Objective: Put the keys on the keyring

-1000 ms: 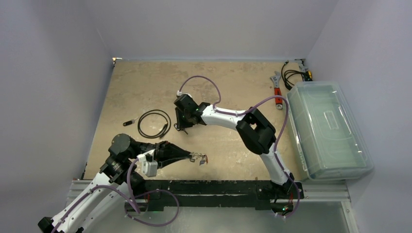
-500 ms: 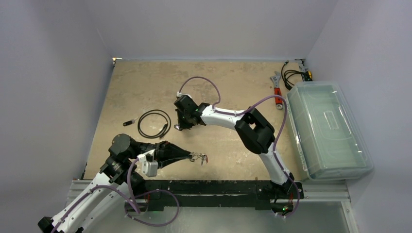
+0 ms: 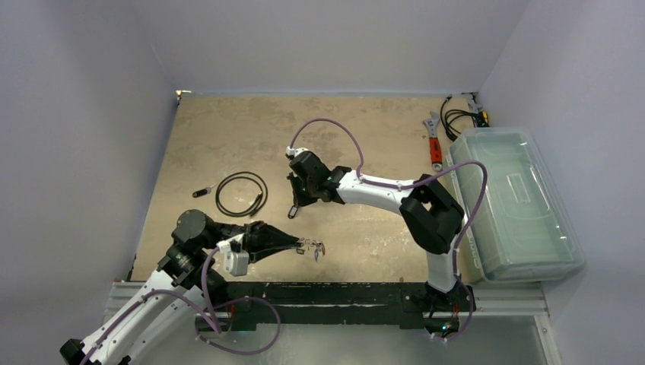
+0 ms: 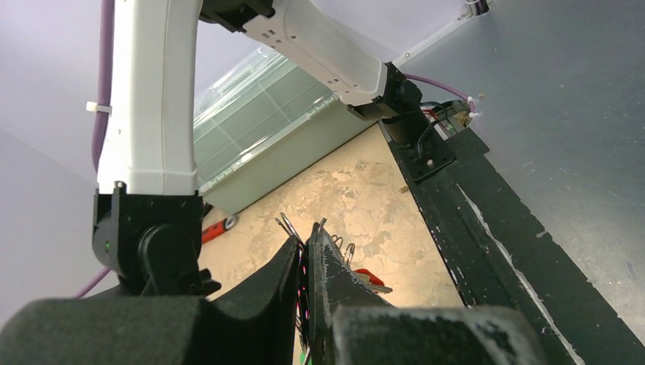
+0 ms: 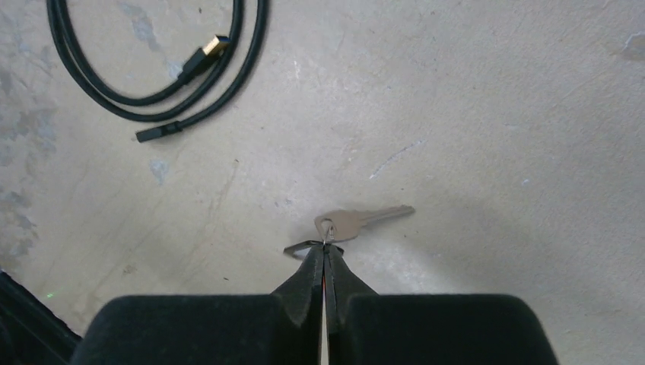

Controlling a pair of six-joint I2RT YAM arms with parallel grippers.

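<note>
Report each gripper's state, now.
Left gripper: shut on the silvery metal keyring.
Right gripper: shut on a small ring, with a silvery metal key hanging from it.

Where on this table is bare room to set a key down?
Bare: the far-left stretch between back wall and cable loop, and the far middle up to the wrench. Crowded: the right edge by the bin, and around the left end effector and right end effector.
</note>
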